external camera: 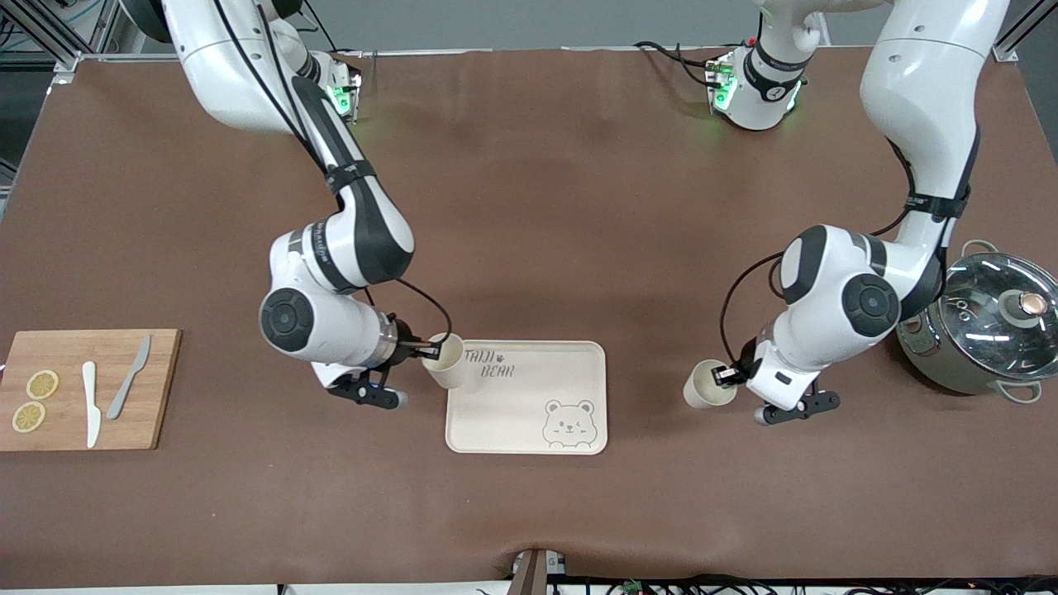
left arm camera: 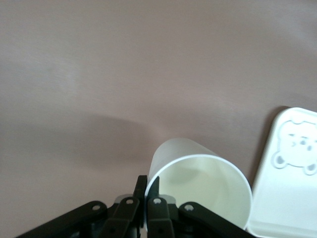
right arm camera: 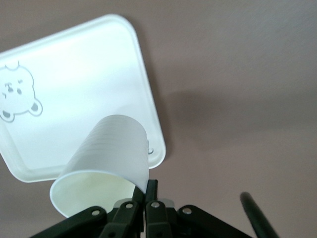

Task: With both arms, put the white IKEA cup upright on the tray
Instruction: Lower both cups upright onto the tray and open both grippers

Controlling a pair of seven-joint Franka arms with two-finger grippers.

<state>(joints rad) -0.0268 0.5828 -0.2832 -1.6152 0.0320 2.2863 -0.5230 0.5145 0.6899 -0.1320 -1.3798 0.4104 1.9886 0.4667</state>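
Observation:
Two white cups are in view. My right gripper (external camera: 429, 351) is shut on the rim of one cup (external camera: 446, 364), held tilted over the corner of the cream "TAIJI BEAR" tray (external camera: 529, 413) nearest the right arm's base. The right wrist view shows this cup (right arm camera: 109, 153) pinched between the fingers of my right gripper (right arm camera: 147, 191), above the tray (right arm camera: 74, 89). My left gripper (external camera: 727, 376) is shut on the rim of the other cup (external camera: 707, 387), over the bare table between the tray and the pot. The left wrist view shows that cup (left arm camera: 198, 183), my left gripper (left arm camera: 147, 191) and the tray's edge (left arm camera: 292, 163).
A wooden cutting board (external camera: 157, 388) with two lemon slices (external camera: 35, 401), a white knife (external camera: 91, 403) and a grey knife (external camera: 128, 376) lies at the right arm's end. A metal pot with a glass lid (external camera: 992, 322) stands at the left arm's end.

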